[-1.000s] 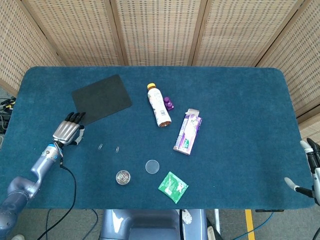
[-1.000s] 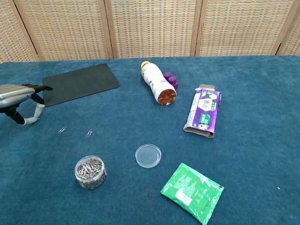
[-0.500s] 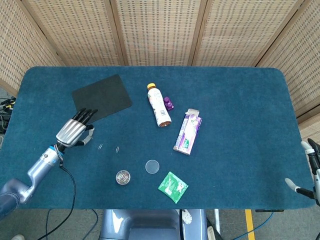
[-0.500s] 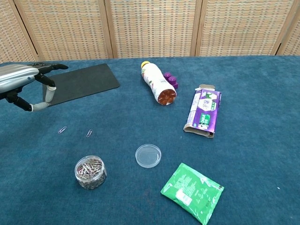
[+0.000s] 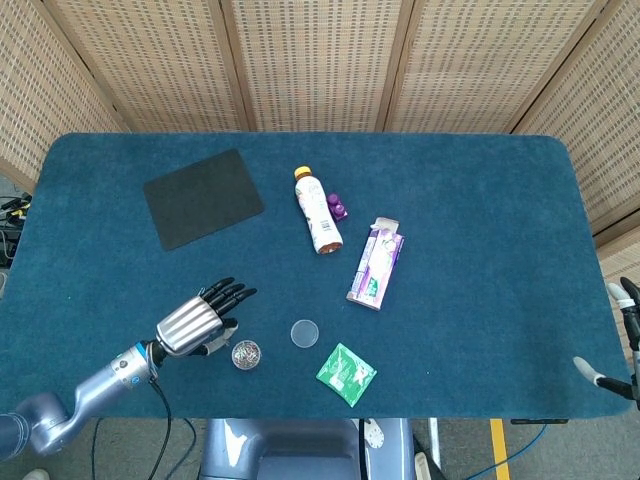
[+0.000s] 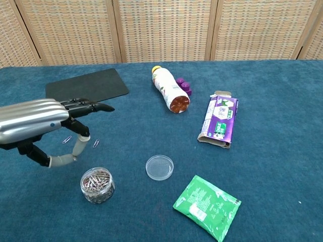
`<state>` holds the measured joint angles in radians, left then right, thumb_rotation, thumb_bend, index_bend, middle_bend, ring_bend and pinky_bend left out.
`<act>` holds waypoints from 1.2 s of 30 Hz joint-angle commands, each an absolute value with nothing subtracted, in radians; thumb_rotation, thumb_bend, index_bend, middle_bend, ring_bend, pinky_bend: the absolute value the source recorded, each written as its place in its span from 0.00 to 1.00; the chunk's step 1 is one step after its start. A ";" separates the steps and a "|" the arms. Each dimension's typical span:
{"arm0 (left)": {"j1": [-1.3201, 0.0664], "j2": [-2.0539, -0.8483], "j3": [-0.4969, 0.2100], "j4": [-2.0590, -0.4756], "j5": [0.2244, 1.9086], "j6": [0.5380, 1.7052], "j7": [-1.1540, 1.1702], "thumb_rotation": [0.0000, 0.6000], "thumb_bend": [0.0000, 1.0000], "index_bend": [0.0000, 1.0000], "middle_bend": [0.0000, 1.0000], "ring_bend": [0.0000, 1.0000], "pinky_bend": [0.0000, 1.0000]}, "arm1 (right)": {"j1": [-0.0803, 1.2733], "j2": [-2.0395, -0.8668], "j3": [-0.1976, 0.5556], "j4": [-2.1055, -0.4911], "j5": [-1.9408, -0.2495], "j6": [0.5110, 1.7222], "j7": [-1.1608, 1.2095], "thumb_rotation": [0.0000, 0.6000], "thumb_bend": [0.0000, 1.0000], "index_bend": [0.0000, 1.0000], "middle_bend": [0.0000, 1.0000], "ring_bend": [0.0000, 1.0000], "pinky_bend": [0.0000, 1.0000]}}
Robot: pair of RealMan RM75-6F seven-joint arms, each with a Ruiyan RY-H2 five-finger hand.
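Observation:
My left hand (image 5: 195, 322) hovers low over the front left of the blue table (image 5: 480, 200), fingers stretched out and apart, holding nothing. In the chest view the left hand (image 6: 45, 126) hangs with its thumb pointing down, just above two loose paper clips (image 6: 96, 143). A small clear jar of paper clips (image 5: 246, 354) stands right beside its fingertips, also seen as the jar (image 6: 97, 185) below the thumb. My right hand (image 5: 615, 345) only peeks in at the far right edge, off the table, fingers apart and empty.
A black mat (image 5: 203, 197) lies at the back left. A bottle (image 5: 318, 210) lies on its side mid-table beside a small purple piece (image 5: 339, 206) and a purple carton (image 5: 376, 263). A clear round lid (image 5: 305, 333) and a green packet (image 5: 346, 374) lie near the front.
My left hand has swung from the mat's front edge toward the front and right, ending over the loose paper clips beside the jar. The right hand has barely shifted.

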<state>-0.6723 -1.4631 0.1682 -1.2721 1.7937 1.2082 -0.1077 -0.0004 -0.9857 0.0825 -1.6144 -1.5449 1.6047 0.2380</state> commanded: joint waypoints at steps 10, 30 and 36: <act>-0.667 -1.511 0.183 -1.297 1.790 1.131 -0.048 1.00 0.46 0.72 0.00 0.00 0.00 | -0.001 -0.982 0.083 -1.610 -1.547 1.607 0.252 1.00 0.00 0.01 0.00 0.00 0.00; -0.668 -1.554 0.150 -1.246 1.762 1.116 -0.081 1.00 0.45 0.60 0.00 0.00 0.00 | -0.001 -0.983 0.081 -1.611 -1.549 1.607 0.248 1.00 0.00 0.01 0.00 0.00 0.00; -0.670 -1.547 0.147 -1.253 1.762 1.120 -0.100 1.00 0.25 0.18 0.00 0.00 0.00 | -0.001 -0.982 0.082 -1.612 -1.549 1.608 0.251 1.00 0.00 0.01 0.00 0.00 0.00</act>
